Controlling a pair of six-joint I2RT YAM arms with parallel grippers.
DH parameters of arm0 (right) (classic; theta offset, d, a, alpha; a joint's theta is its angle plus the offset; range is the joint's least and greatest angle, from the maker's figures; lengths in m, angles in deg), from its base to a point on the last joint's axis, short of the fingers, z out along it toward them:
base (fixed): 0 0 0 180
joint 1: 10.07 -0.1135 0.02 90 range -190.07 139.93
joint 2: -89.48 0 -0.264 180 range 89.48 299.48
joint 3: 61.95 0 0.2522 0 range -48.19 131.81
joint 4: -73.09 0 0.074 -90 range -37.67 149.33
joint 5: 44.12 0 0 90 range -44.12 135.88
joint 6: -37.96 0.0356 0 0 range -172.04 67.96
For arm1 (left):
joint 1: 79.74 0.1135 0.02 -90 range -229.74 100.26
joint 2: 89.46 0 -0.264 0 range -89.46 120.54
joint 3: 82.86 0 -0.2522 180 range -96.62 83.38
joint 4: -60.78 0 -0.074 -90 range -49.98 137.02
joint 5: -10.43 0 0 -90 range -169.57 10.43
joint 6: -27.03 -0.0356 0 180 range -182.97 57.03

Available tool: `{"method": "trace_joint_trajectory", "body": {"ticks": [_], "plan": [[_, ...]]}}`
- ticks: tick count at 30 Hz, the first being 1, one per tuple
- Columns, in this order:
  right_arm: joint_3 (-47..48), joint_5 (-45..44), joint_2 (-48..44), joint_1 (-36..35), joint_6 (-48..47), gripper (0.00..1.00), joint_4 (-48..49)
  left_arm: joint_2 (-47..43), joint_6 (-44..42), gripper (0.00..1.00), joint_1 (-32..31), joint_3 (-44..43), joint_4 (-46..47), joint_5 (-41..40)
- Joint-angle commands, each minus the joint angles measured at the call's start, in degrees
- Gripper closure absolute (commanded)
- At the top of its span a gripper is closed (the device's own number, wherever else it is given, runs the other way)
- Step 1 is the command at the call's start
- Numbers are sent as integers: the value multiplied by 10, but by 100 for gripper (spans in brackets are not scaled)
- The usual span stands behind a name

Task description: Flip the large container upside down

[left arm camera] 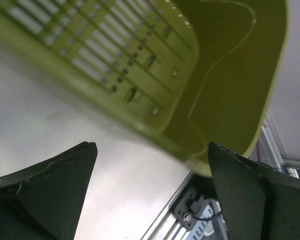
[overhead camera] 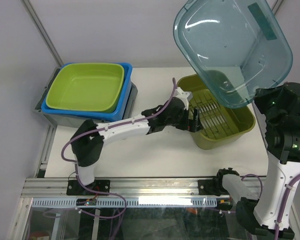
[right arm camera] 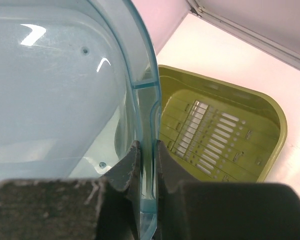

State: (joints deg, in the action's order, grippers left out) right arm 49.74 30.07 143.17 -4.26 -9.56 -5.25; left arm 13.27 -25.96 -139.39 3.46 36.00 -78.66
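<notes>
The right arm rises steeply from its near-right base, and the right gripper (right arm camera: 146,150) is clamped on the rim of the large container (overhead camera: 230,45). The container hangs tilted in the air above the olive basket (overhead camera: 225,137). The left arm stretches low across the table (overhead camera: 140,155). The left gripper (left arm camera: 152,150) is spread wide and empty beside the basket's left wall.

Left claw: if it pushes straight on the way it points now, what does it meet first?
Most likely the olive slotted basket: its wall fills the view just ahead of the open left claw, above the table. Depth is hard to judge, but nothing stands between them.
</notes>
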Motion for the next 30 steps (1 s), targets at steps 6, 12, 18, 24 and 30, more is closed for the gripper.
{"method": "trace_joint_trajectory", "body": {"ticks": [6,12,18,24,30], "plan": [[45,29,-2,2,17,100,48,181,19,1,21,-233,90,147],[40,39,-3,2,28,100,41,321,28,1,52,-455,84,191],[61,12,0,1,34,100,22,175,-34,1,69,-261,69,173],[-11,41,-11,1,66,100,46,-82,-36,1,43,17,53,115],[-132,115,-11,1,73,100,61,-275,-27,1,-73,113,-37,-14]]}}
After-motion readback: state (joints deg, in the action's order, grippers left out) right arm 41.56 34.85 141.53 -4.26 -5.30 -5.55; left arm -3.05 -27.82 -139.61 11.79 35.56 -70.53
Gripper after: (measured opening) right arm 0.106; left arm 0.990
